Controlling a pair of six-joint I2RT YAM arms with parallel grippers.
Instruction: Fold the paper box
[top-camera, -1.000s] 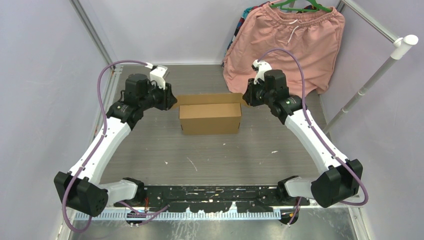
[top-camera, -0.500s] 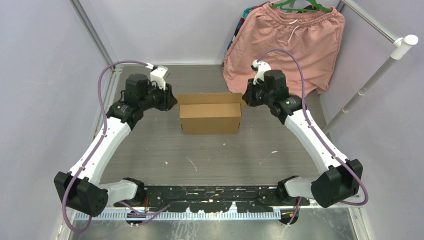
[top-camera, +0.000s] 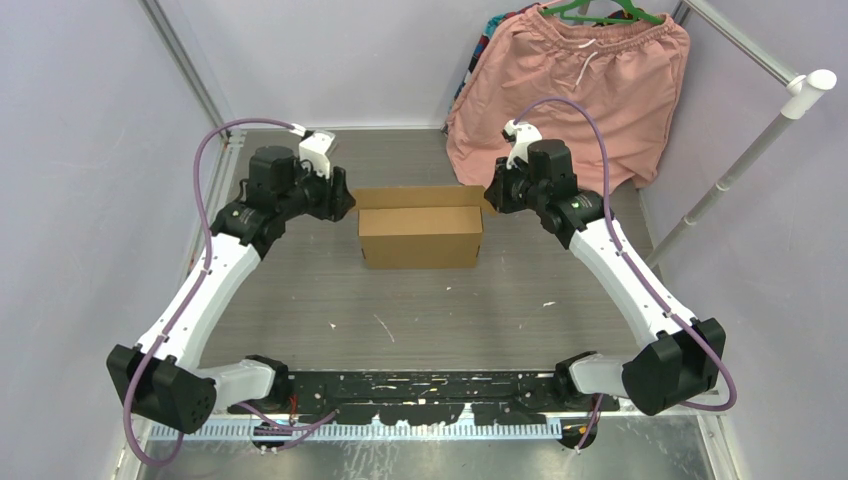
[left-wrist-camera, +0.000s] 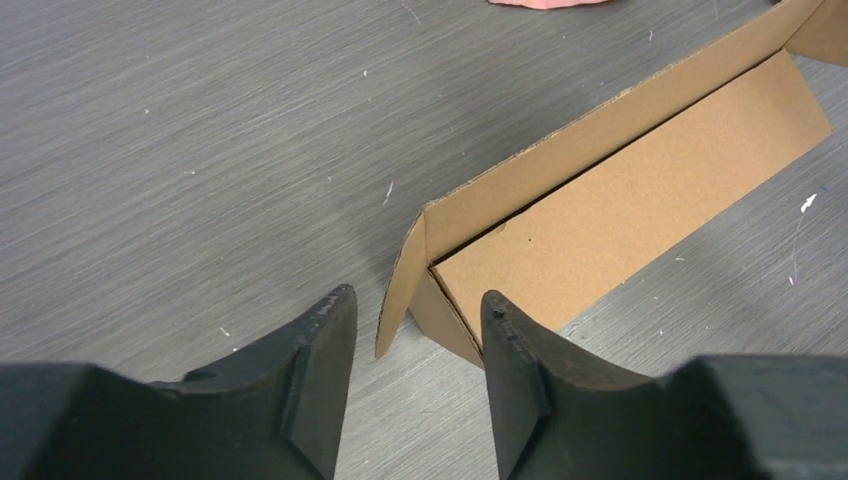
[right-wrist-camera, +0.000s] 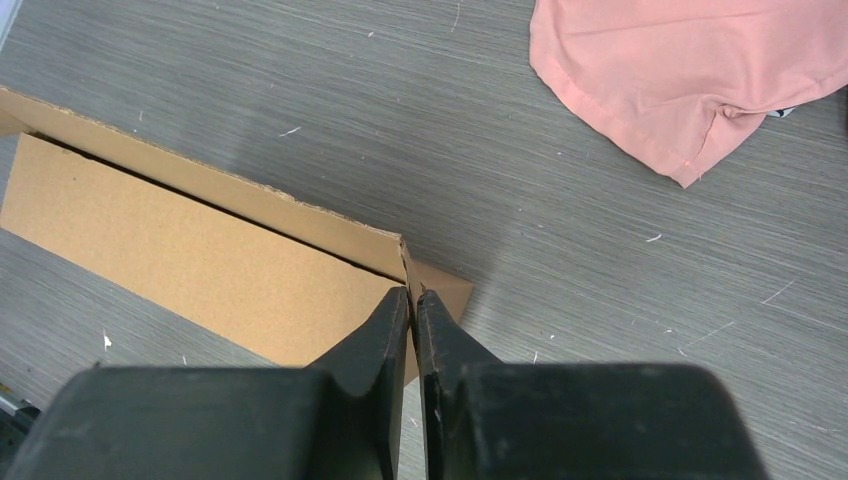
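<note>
Pinching the right flap of the paper box (right-wrist-camera: 200, 270) in the right gripper (right-wrist-camera: 412, 292), fingers together. Hovering the left gripper (left-wrist-camera: 417, 293), spread and empty, near the left flap.

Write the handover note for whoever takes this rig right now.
Left gripper: open, fingers at the paper box's left end flap, not gripping.
Right gripper: shut, apparently pinching the edge by the right end flap.
Box: middle of the table, long walls standing, the far panel taller than the near one.
Done: body raised into a rectangle.
Left: probably fold in both end flaps, which splay outward, then finish closing the box.
</note>
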